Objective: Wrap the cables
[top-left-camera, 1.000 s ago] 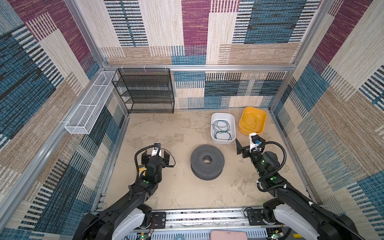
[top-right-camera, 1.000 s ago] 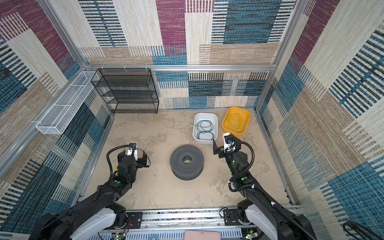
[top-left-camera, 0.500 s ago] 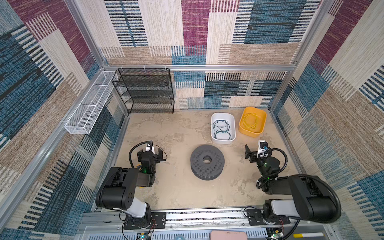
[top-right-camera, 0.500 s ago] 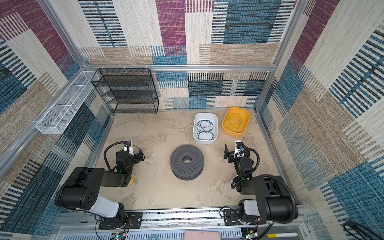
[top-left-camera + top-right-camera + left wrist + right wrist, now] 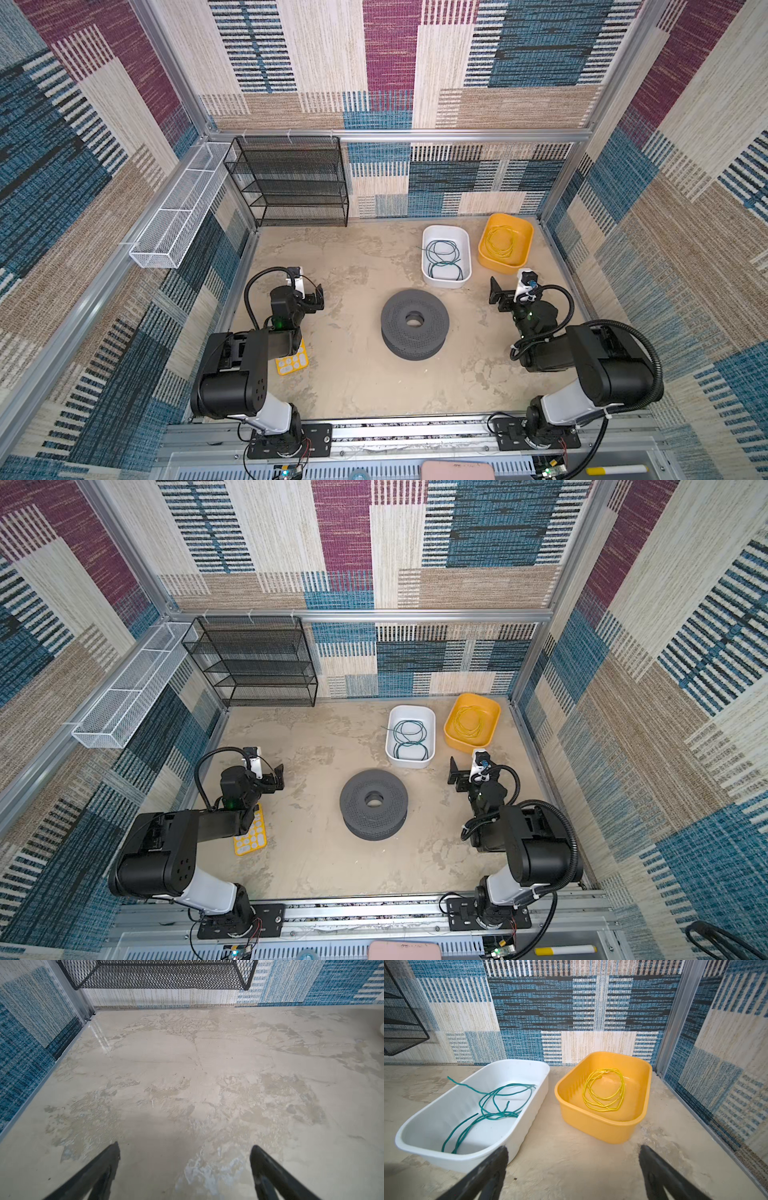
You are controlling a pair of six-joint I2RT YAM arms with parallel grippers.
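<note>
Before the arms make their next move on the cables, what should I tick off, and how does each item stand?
1. Left gripper open, nothing between its fingers: ok.
2. Right gripper open, empty, facing both tubs: ok.
3. Green cable wholly inside the white tub: not ok, one end pokes over the rim.
4. Yellow cable coiled inside the yellow tub: ok.
5. Green cable free of knots where its strands cross: cannot tell.
6. Grey spool bare, no cable on it: ok.
</note>
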